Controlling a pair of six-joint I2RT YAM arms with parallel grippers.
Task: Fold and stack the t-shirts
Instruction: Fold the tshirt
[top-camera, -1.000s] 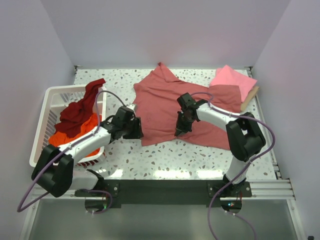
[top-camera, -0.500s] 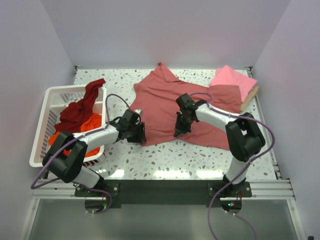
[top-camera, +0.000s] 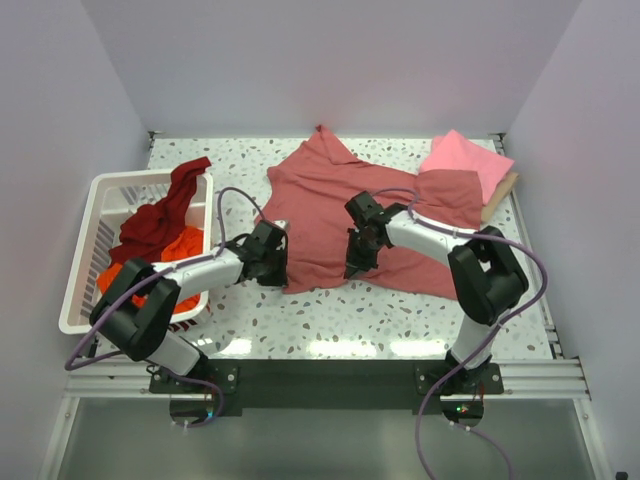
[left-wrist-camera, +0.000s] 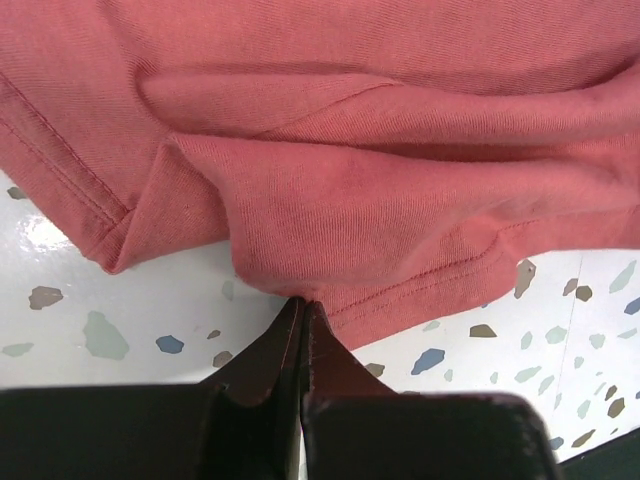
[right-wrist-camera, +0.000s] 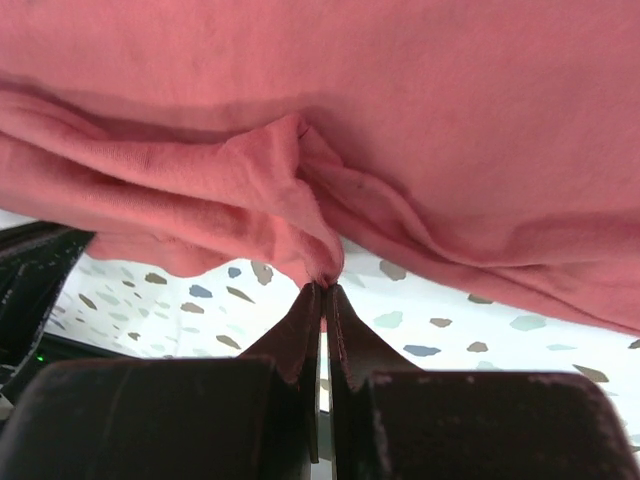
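A dusty rose-red t-shirt (top-camera: 335, 195) lies spread and rumpled across the middle of the table. My left gripper (top-camera: 281, 266) is at its near-left hem, shut with the folded hem edge (left-wrist-camera: 300, 285) pinched at its tips (left-wrist-camera: 302, 302). My right gripper (top-camera: 352, 266) is shut on a bunched fold (right-wrist-camera: 300, 215) of the same shirt near the middle of the near hem, its tips (right-wrist-camera: 325, 287) lifting the cloth off the table. A bright pink t-shirt (top-camera: 465, 160) lies folded at the back right. A dark maroon t-shirt (top-camera: 160, 215) and an orange one (top-camera: 150, 262) lie in the basket.
The white slatted basket (top-camera: 88, 225) stands at the left, close beside my left arm. A wooden board (top-camera: 503, 197) lies under the pink shirt at the back right. Speckled tabletop (top-camera: 350, 310) shows in front of the rose-red shirt.
My left gripper has moved right to the shirt's near-left hem and shut on it. My right gripper has shifted slightly left, still holding its fold.
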